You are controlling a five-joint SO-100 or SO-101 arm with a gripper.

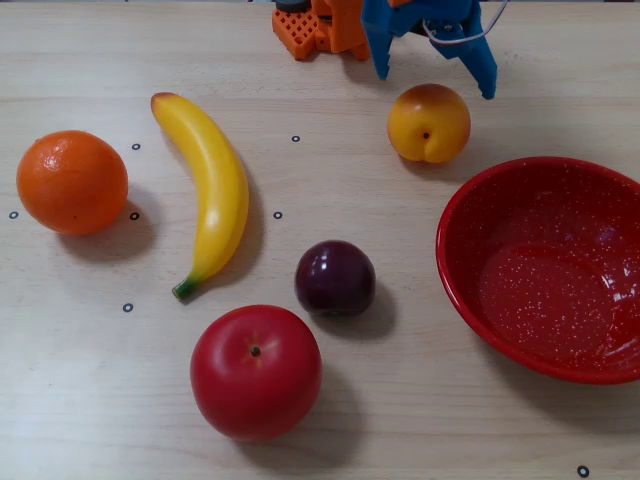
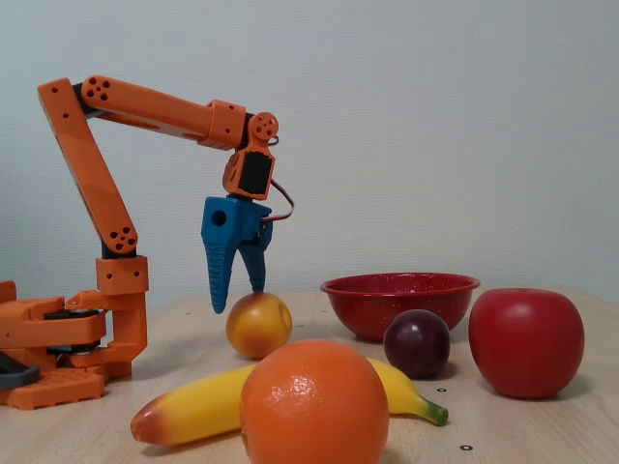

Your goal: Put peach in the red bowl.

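The peach point(image 1: 429, 123) lies on the table point(image 1: 340, 190), and every place here is given from it. In the fixed view from above, the gripper point(image 1: 433, 85) comes in from the top edge and hangs over the far side of the peach. Its two blue fingers are spread wide, one to the upper left of the peach and one to the upper right (the gap between the tips is wider than the fruit). It holds nothing.

In the side fixed view, the gripper point(image 2: 238, 302) points down, and its tips are at the height of the top of the peach point(image 2: 258, 325). From this angle it is not clear if a fingertip touches the fruit.

The bowl point(image 1: 545, 268) stands to the lower right of the peach in the view from above, near it but apart. The plum point(image 1: 335, 278) is below the peach and a little to the left. The apple point(image 1: 256, 372) is further down on that side. The banana point(image 1: 207, 187) lies to the left, and the orange point(image 1: 72, 182) is well apart, beyond the banana.
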